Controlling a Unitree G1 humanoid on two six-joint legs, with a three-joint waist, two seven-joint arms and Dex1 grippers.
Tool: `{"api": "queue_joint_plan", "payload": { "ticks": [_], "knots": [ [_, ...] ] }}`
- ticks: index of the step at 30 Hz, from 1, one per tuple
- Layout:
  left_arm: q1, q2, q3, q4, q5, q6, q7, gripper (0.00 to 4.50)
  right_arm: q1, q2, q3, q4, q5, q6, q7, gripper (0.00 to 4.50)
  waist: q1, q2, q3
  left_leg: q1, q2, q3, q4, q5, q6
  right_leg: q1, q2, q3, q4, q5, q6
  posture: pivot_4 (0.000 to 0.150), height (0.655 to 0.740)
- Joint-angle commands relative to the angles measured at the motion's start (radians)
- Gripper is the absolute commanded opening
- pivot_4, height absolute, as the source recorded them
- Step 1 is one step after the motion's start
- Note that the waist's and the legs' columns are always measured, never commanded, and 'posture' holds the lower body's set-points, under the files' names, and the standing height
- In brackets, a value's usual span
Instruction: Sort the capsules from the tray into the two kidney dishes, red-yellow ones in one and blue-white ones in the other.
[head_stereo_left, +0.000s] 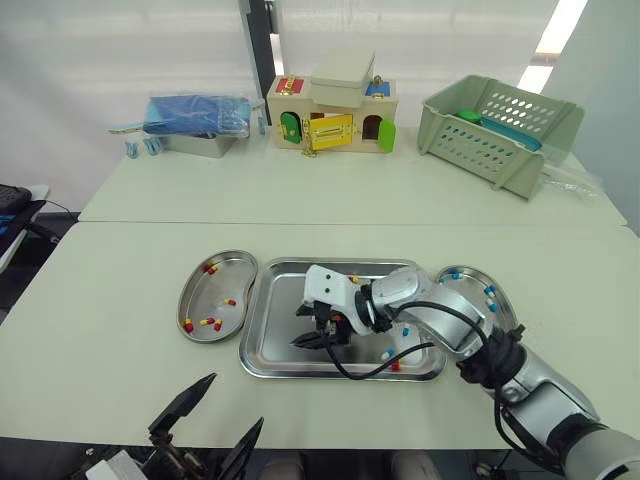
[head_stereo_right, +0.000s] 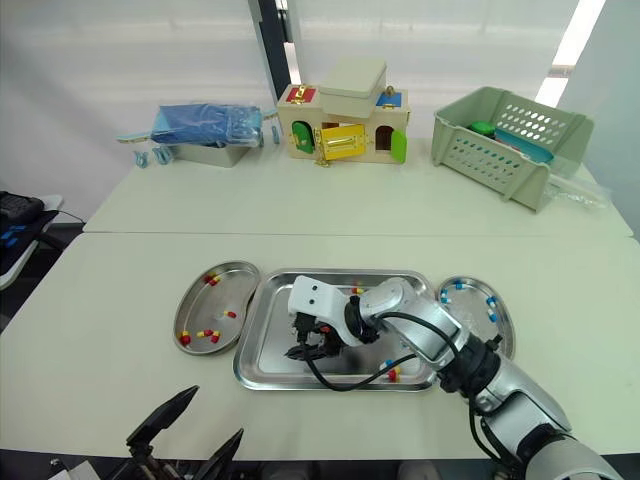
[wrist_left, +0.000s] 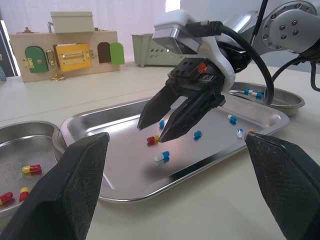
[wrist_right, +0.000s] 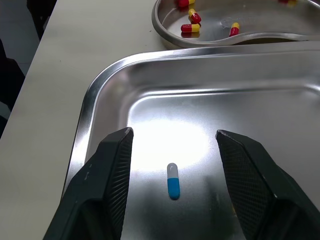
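My right pincer (wrist_left: 154, 131) hangs open over the left part of the tray (head_stereo_left: 262, 300). Its fingers are spread to either side of a blue-white capsule (wrist_right: 172, 181) that lies loose on the tray floor. The left kidney dish (head_stereo_left: 195, 300) holds red-yellow capsules and the right kidney dish (head_stereo_left: 472, 282) holds blue-white ones. My left pincer (head_stereo_left: 222, 418) gapes open at the near edge of the table (head_stereo_left: 100, 300).
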Motion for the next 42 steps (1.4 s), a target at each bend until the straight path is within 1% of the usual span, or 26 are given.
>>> {"api": "queue_joint_plan", "payload": {
  "ticks": [1, 12, 15, 21, 23, 26, 31, 34, 39, 40, 42],
  "knots": [
    [0.000, -0.006, -0.022, -0.013, -0.001, -0.035, 0.025, 4.50, -0.020, 0.011, 0.013, -0.008, -0.028, -0.014, 0.023, 2.86, -0.001, 0.000, 0.000, 0.000, 0.000, 0.000, 0.000, 0.000, 0.000, 0.000, 0.000, 0.000, 0.000, 0.000, 0.000, 0.150, 0.7400],
    [0.017, 0.022, -0.031, 0.005, 0.000, -0.072, 0.047, 4.50, -0.006, 0.012, 0.066, 0.047, -0.132, -0.067, 0.054, 2.86, -0.002, 0.000, 0.000, 0.000, 0.000, 0.000, 0.000, 0.000, 0.000, -0.001, 0.000, 0.000, 0.000, 0.000, 0.000, 0.150, 0.7400],
    [0.017, 0.028, -0.032, 0.010, 0.001, -0.072, 0.053, 4.50, 0.000, 0.014, 0.079, 0.060, -0.161, -0.084, 0.055, 2.28, -0.002, 0.000, 0.000, 0.000, 0.000, 0.000, 0.000, 0.000, 0.000, -0.001, 0.000, 0.000, 0.001, 0.000, 0.000, 0.150, 0.7400],
    [0.015, 0.044, -0.030, 0.012, -0.011, -0.060, 0.053, 4.50, 0.008, 0.015, 0.085, 0.060, -0.195, -0.102, 0.072, 0.67, -0.002, 0.000, 0.000, 0.000, 0.000, -0.001, 0.000, 0.000, 0.000, -0.001, 0.001, 0.000, 0.001, 0.000, 0.000, 0.150, 0.7400],
    [0.009, 0.052, -0.028, 0.017, -0.015, -0.056, 0.053, 4.50, 0.012, 0.020, 0.080, 0.061, -0.200, -0.102, 0.072, 0.07, -0.002, 0.000, 0.000, 0.000, 0.000, -0.001, 0.000, 0.000, 0.000, -0.001, 0.001, -0.001, 0.001, 0.000, 0.000, 0.150, 0.7400],
    [-0.003, 0.067, -0.024, 0.026, -0.021, -0.051, 0.053, 4.50, 0.017, 0.029, 0.066, 0.057, -0.200, -0.098, 0.074, 0.00, -0.002, 0.000, 0.000, 0.000, 0.000, -0.001, 0.000, 0.000, 0.000, 0.000, 0.001, -0.001, 0.001, 0.000, 0.000, 0.150, 0.7400],
    [-0.035, 0.112, -0.017, 0.043, -0.039, -0.051, 0.026, 4.50, 0.032, 0.038, -0.003, 0.007, -0.140, -0.069, 0.100, 0.00, 0.000, 0.000, 0.000, 0.000, 0.000, -0.002, 0.000, 0.000, 0.000, 0.000, 0.001, -0.001, 0.001, 0.000, 0.000, 0.150, 0.7400],
    [-0.059, 0.154, -0.036, 0.039, -0.058, -0.058, -0.028, 4.50, 0.077, -0.009, -0.101, -0.092, -0.052, -0.059, 0.142, 0.00, 0.001, -0.001, 0.000, -0.001, 0.000, -0.003, 0.000, 0.000, 0.000, 0.000, 0.001, -0.002, 0.001, 0.000, 0.000, 0.150, 0.7400],
    [-0.124, 0.228, -0.092, 0.056, -0.083, -0.079, -0.164, 4.50, 0.223, -0.202, -0.326, -0.313, 0.084, -0.027, 0.190, 0.00, 0.016, -0.001, -0.001, -0.002, 0.000, -0.003, 0.001, 0.000, 0.000, 0.000, 0.001, -0.003, 0.000, 0.000, 0.000, 0.150, 0.7400],
    [-0.132, 0.235, -0.100, 0.060, -0.084, -0.084, -0.181, 4.50, 0.244, -0.231, -0.355, -0.336, 0.100, -0.027, 0.194, 0.00, 0.019, -0.001, -0.001, -0.002, 0.000, -0.003, 0.001, 0.000, 0.000, 0.000, 0.001, -0.003, 0.000, 0.000, 0.000, 0.150, 0.7400],
    [-0.166, 0.241, -0.114, 0.066, -0.100, -0.066, -0.190, 4.50, 0.315, -0.339, -0.438, -0.384, 0.109, -0.028, 0.199, 0.00, 0.023, -0.001, -0.001, -0.002, 0.000, -0.002, 0.001, 0.000, 0.000, 0.001, 0.001, -0.003, 0.000, 0.000, 0.000, 0.150, 0.7400]
  ]
}}
